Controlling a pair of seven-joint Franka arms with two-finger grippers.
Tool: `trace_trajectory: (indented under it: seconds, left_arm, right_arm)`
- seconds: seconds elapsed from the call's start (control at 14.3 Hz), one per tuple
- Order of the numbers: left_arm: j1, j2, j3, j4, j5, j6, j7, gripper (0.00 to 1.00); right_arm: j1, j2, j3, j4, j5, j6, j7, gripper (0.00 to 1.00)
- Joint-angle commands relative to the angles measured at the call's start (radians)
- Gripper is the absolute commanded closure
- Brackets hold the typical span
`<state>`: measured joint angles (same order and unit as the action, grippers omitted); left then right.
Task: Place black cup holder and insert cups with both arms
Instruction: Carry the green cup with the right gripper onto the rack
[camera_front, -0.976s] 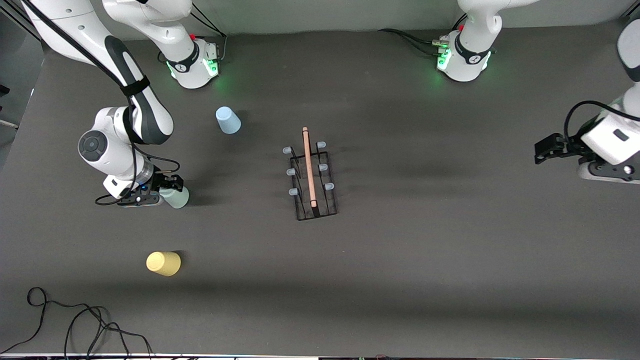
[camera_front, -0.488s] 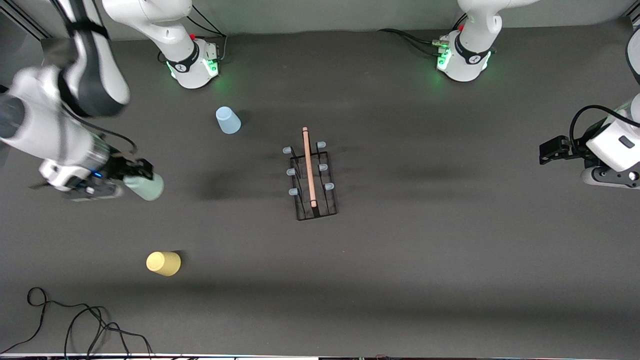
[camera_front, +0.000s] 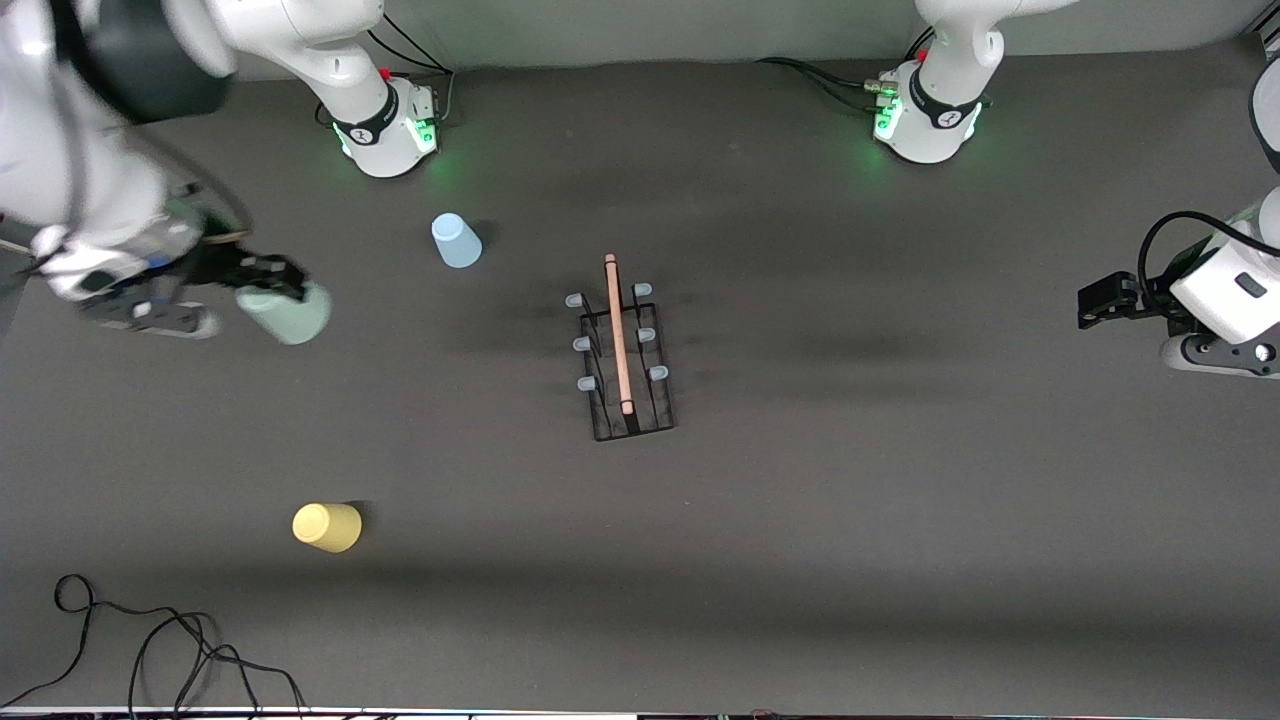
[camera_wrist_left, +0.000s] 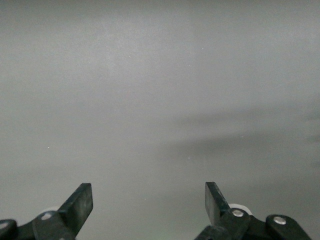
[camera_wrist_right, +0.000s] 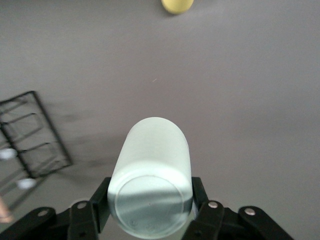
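Observation:
The black cup holder (camera_front: 622, 352) with its wooden rod handle stands at the table's middle; part of it shows in the right wrist view (camera_wrist_right: 32, 135). My right gripper (camera_front: 268, 280) is shut on the mint green cup (camera_front: 288, 311), held upside down in the air over the right arm's end of the table; it fills the right wrist view (camera_wrist_right: 151, 177). The pale blue cup (camera_front: 455, 241) stands upside down near the right arm's base. The yellow cup (camera_front: 326, 526) lies nearer the front camera, also seen in the right wrist view (camera_wrist_right: 177, 5). My left gripper (camera_front: 1098, 300) is open and empty, waiting at the left arm's end (camera_wrist_left: 149, 200).
A black cable (camera_front: 150, 650) lies coiled at the table's front corner on the right arm's side. The two arm bases (camera_front: 385, 125) (camera_front: 925, 115) stand along the back edge. Bare grey table surrounds the holder.
My right gripper has lifted the mint green cup off the table and carried it up and toward the right arm's end. The left gripper drew slightly outward, then stopped.

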<state>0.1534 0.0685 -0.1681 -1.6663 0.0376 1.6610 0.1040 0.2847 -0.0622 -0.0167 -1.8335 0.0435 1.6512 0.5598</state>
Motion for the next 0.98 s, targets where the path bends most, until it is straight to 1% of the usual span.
trace_trajectory:
  seconds: [0.0, 0.07, 0.14, 0.28, 0.49, 0.56, 0.77, 0.91]
  left_arm:
    - [-0.005, -0.009, 0.001, -0.001, 0.016, -0.013, 0.009, 0.0]
    - [-0.003, -0.009, 0.001, -0.001, 0.016, -0.015, 0.009, 0.0]
    - [-0.002, -0.009, 0.001, -0.001, 0.016, -0.015, 0.009, 0.0]
    - [-0.001, -0.009, 0.001, -0.001, 0.016, -0.017, 0.009, 0.0]
    - [-0.001, -0.009, 0.001, -0.001, 0.016, -0.017, 0.009, 0.0]
    - [-0.001, -0.009, 0.001, -0.001, 0.016, -0.017, 0.009, 0.0]
    - [-0.001, -0.009, 0.001, -0.001, 0.016, -0.017, 0.009, 0.0]
    - [-0.001, -0.009, 0.001, -0.001, 0.016, -0.017, 0.009, 0.0]
  right_arm:
    - [0.132, 0.015, -0.008, 0.002, 0.077, 0.007, 0.361, 0.99]
    - [0.175, 0.03, -0.008, 0.002, 0.102, 0.036, 0.485, 0.99]
    - [0.218, 0.045, -0.008, 0.002, 0.107, 0.064, 0.57, 0.99]
    - [0.287, 0.073, -0.006, -0.006, 0.111, 0.125, 0.704, 0.99]
    - [0.384, 0.1, -0.008, -0.059, 0.128, 0.257, 0.85, 0.99]
    - [0.411, 0.119, -0.008, -0.061, 0.128, 0.281, 0.88, 0.99]
    - [0.424, 0.174, -0.008, -0.067, 0.128, 0.35, 0.904, 0.99]
    - [0.444, 0.199, -0.008, -0.101, 0.128, 0.412, 0.904, 0.99]
